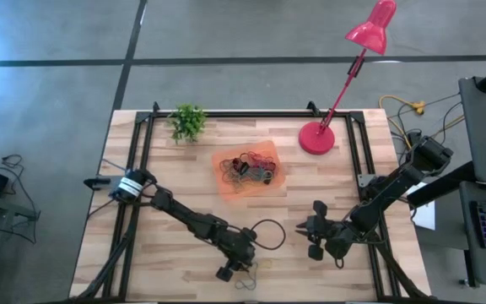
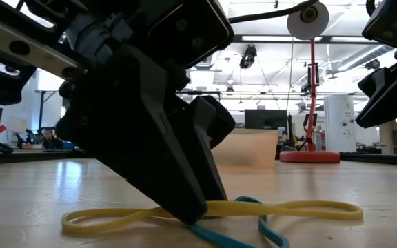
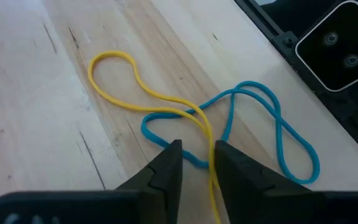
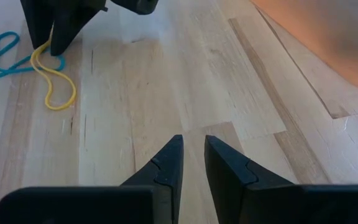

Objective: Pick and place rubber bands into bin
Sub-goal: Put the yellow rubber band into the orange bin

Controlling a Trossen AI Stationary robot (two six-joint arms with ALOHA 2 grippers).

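Left claw (image 3: pixel 196 163): down at the wooden slatted bench (image 1: pixel 175 262), near its front edge; its two dark fingers stand a narrow gap apart, with a yellow strand running between them, not yet pinched tight.
Yellow rubber band (image 3: pixel 143 99): a thin floppy loop lying flat on the bench, drawn out long; in the left wrist view its long axis runs from between the claw tips away ahead of the claw, ending in a rounded loop.
Blue rubber band (image 3: pixel 267 127): a thin loop twisted into a figure-eight, lying just ahead of and beside the left claw tips, crossing the yellow one where the two touch.
Low view only: the yellow band (image 2: pixel 205 210) lies stretched sideways across the bench surface with the left claw's dark finger planted on its middle, and the blue band (image 2: pixel 253 224) pokes out underneath.
High view only: the translucent orange rectangular bin (image 1: pixel 247 172) sits well ahead of both claws near the bench's middle, already holding a heap of mixed-colour bands; the two loose bands are too small to make out there.
Right claw (image 4: pixel 192 163): held above bare bench, near the left claw, fingers a small gap apart, gripping nothing.
Right wrist view only: the left claw's finger (image 4: pixel 58 28) stands on the yellow band (image 4: pixel 55 84), the blue band (image 4: pixel 2 53) beyond it, and the orange bin's corner (image 4: pixel 328 37) off to the other side.
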